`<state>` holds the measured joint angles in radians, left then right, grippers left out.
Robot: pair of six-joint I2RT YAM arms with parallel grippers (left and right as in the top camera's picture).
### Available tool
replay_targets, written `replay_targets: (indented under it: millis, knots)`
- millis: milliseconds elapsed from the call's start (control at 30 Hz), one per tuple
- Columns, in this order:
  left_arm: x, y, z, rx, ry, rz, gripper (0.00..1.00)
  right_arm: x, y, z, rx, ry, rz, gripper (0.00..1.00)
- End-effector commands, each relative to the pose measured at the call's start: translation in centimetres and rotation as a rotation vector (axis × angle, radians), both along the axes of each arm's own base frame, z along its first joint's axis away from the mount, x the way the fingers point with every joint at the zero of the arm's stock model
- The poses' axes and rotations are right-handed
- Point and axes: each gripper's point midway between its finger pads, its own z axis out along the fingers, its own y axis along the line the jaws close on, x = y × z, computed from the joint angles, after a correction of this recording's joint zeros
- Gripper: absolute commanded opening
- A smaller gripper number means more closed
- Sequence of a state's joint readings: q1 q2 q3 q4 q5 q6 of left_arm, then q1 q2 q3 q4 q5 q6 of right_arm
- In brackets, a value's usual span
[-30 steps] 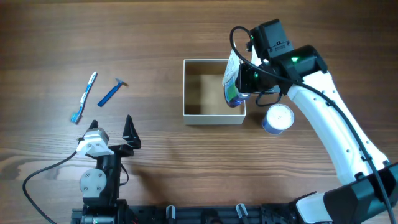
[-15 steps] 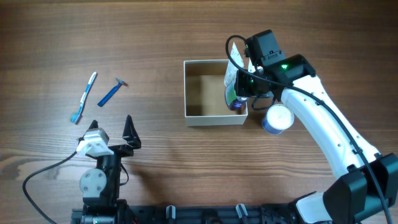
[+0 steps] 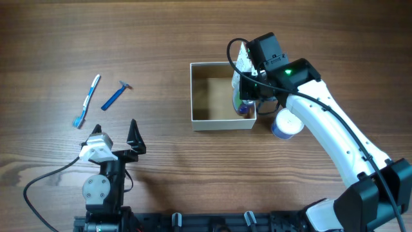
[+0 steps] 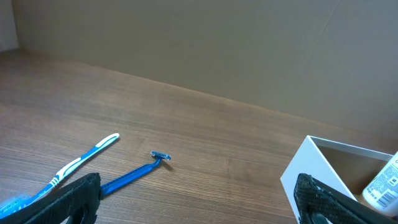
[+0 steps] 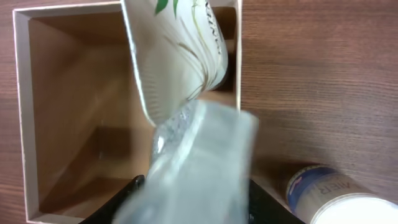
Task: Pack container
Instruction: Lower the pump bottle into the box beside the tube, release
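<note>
toothbrush: far left of the table, lying flat. Not packed yet, and well apart from the box.
razor: blue one, just beside the toothbrush on its right. Also loose, so that's 2 items waiting on that side.
left hand: parked well above the table near the front edge with its fingers spread wide and nothing between them. It looks idle to me, probably keeping out of the way while the other arm works.
container: the square white-walled box sits mid-table, open side up, brown inside. Its floor looks bare apart from the tube and what's going in now.
tube: white squeeze tube with a leaf print. It's tilted, cap end down inside the container and tight against the right wall. I can't tell if it touches the floor yet. My guess is it went in along the wall to leave room for the rest.
right hand: around a bottle beside the tube and hanging over the box's right edge. The bottle is going in next to the tube.
jar: blue with a white lid, standing just right of the box, close under the right arm. It's a bump risk on the way out, I'd say.
</note>
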<state>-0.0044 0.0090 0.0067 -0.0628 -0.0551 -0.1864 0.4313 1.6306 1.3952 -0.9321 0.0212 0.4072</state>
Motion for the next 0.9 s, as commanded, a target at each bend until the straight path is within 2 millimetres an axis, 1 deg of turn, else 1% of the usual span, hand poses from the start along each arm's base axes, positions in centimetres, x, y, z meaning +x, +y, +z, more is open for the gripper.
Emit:
replay_targets:
  millis: [0,367,433,467,500,533,567,633,667,767,800,867]
  knots:
    - [0.0,0.4,-0.1,-0.01,0.003,0.019,1.0,0.5,-0.2,0.2,-0.016,-0.024,-0.02,0.48]
    - [0.0,0.4,-0.1,-0.011,0.003,0.019,1.0,0.6,-0.4,0.4,-0.023,-0.035,-0.025,0.49]
    - [0.0,0.4,-0.1,-0.011,0.003,0.019,1.0,0.6,-0.4,1.0,-0.015,-0.05,-0.026,0.49]
    - [0.0,0.4,-0.1,-0.01,0.003,0.019,1.0,0.5,-0.4,2.1,-0.004,-0.075,-0.025,0.51]
    - [0.0,0.4,-0.1,-0.011,0.003,0.019,1.0,0.4,-0.5,3.3,0.01,-0.103,-0.026,0.53]
    - [0.0,0.4,-0.1,-0.011,0.003,0.019,1.0,0.2,-0.6,4.0,0.018,-0.119,-0.027,0.56]
    - [0.0,0.4,-0.1,-0.01,0.003,0.019,1.0,-0.1,-0.8,5.1,0.025,-0.142,-0.029,0.61]
    - [0.0,0.4,-0.1,-0.011,0.003,0.019,1.0,-0.9,-1.8,7.2,0.02,-0.192,-0.047,0.69]
    - [0.0,0.4,-0.1,-0.01,0.003,0.019,1.0,-1.4,-2.7,8.3,0.008,-0.22,-0.072,0.76]
    - [0.0,0.4,-0.1,-0.011,0.003,0.019,1.0,-2.8,-5.0,10.2,-0.002,-0.253,-0.156,0.95]
    - [0.0,0.4,-0.1,-0.01,0.003,0.019,1.0,-3.3,-5.7,10.5,-0.006,-0.252,-0.175,1.0]
    - [0.0,0.4,-0.1,-0.01,0.003,0.019,1.0,-4.3,-7.5,10.5,-0.024,-0.224,-0.213,1.0]
